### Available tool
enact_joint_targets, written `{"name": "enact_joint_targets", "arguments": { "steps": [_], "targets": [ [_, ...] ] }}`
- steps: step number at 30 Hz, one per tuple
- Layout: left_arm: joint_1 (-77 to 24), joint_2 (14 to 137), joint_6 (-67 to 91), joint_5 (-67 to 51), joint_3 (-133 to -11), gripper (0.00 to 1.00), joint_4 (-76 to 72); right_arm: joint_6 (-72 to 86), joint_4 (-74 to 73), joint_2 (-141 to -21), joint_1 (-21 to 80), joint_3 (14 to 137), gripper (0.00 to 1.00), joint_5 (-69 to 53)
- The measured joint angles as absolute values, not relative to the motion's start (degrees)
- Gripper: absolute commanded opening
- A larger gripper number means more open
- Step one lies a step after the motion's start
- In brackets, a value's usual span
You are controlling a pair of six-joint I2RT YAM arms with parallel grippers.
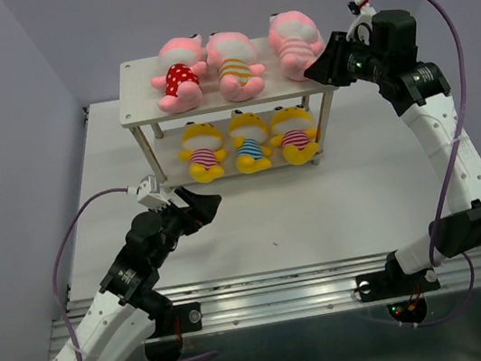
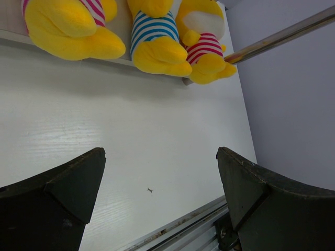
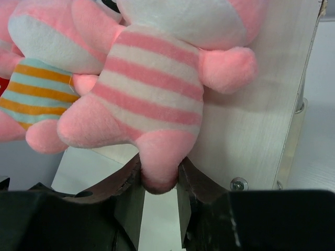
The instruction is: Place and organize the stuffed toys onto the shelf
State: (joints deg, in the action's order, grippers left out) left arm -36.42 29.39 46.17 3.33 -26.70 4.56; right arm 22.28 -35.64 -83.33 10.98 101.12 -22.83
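The right gripper [image 3: 159, 180] pinches a foot of the pink striped toy [image 3: 152, 99] on the shelf [image 1: 141, 100]. The left gripper [image 2: 161, 172] hangs spread wide above the table [image 1: 319, 214]. Three pink toys [image 1: 234, 64] lie on top, three yellow toys [image 1: 250, 140] below.

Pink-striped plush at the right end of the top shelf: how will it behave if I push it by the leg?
Probably floppy: the leg of the pink-striped toy looks squeezed between the right tool's fingers, so pushing there may just bend it. Its fuzzy stuffed body is likely light and should drag rather than slide on the shelf.
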Motion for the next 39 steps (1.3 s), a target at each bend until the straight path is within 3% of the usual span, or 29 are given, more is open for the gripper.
{"name": "enact_joint_targets", "arguments": {
  "steps": [8, 17, 20, 26, 29, 31, 39],
  "targets": [
    [-36.4, 29.3, 46.2, 3.5, -26.7, 0.99, 4.6, 22.4, -35.6, -83.3, 11.0, 100.3, 0.38, -22.8],
    [-36.4, 29.1, 46.2, 3.7, -26.7, 0.99, 4.6, 23.0, -35.4, -83.0, 11.0, 100.2, 0.54, -22.8],
    [-36.4, 29.1, 46.2, 3.7, -26.7, 0.99, 4.6, 23.2, -35.2, -82.5, 11.0, 99.9, 0.65, -22.7],
    [-36.4, 29.1, 46.2, 3.9, -26.7, 0.99, 4.6, 23.6, -34.3, -81.0, 11.0, 99.4, 0.75, -21.7],
    [-36.4, 29.0, 46.2, 3.9, -26.7, 0.99, 4.9, 23.5, -34.0, -80.3, 11.0, 99.4, 0.85, -21.4],
    [-36.4, 28.8, 46.2, 3.9, -26.7, 0.99, 5.2, 23.6, -33.8, -79.7, 11.0, 99.4, 1.00, -21.4],
    [-36.4, 28.4, 46.2, 4.4, -26.7, 0.99, 6.3, 23.1, -32.4, -74.0, 11.0, 95.9, 1.00, -18.7]
  ]
}}
